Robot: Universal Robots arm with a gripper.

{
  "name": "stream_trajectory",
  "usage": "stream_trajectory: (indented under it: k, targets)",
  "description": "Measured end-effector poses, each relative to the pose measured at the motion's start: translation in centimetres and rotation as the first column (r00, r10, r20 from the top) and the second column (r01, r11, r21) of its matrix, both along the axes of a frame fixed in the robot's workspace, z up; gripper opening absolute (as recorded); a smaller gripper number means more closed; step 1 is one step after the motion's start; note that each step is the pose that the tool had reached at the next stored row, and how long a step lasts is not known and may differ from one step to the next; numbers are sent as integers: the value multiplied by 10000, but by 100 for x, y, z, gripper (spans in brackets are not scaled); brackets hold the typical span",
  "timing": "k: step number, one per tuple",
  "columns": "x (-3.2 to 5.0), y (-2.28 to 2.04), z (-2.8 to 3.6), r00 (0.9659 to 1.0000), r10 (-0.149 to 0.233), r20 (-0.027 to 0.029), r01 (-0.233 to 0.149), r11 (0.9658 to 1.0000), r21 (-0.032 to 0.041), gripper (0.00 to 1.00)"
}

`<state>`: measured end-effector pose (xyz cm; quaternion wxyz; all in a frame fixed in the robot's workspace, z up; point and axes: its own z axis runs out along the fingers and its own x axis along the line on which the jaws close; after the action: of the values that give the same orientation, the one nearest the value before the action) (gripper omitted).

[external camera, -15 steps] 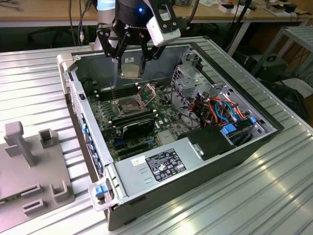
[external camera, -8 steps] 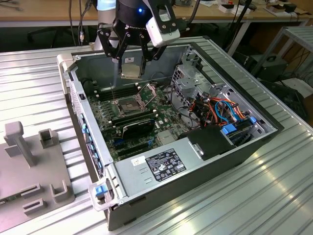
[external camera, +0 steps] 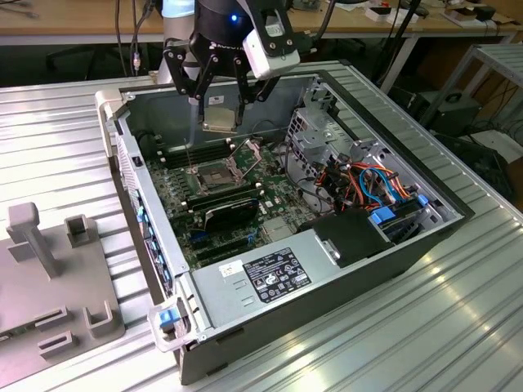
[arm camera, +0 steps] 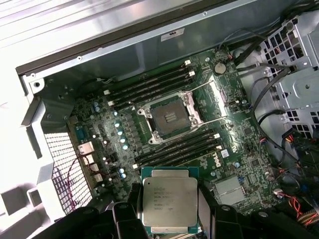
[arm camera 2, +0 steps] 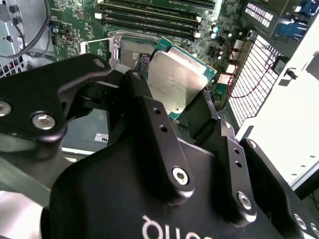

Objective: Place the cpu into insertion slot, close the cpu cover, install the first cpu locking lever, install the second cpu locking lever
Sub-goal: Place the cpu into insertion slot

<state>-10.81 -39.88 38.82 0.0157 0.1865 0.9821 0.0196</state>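
Observation:
My gripper [external camera: 221, 113] is shut on the cpu [external camera: 220, 120], a flat square chip with a silver-grey top, held by its edges above the open computer case. In both wrist views the cpu [arm camera: 169, 203] [arm camera 2: 177, 82] sits between the black fingers [arm camera: 133, 199]. The insertion slot [external camera: 214, 175] lies below on the green board, and its dark pin field [arm camera: 169, 118] is uncovered inside a silver rim. The cpu cover [external camera: 246, 153] stands raised at the slot's far edge. Two thin locking levers [arm camera: 201, 86] stick out loose beside the slot.
Long black memory slots [arm camera: 149, 88] run on both sides of the socket. A drive cage [external camera: 315, 122] and bundled cables [external camera: 368, 184] fill the case on the exterior view's right. The power supply [external camera: 270, 273] sits at the front. A grey fixture [external camera: 49, 278] stands on the exterior view's left.

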Motion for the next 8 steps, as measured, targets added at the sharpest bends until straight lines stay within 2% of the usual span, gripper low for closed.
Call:
stream_trajectory:
  k: [8]
  targets:
    - [12,0,-5,9995,-327,0,327,9995,-7,55]
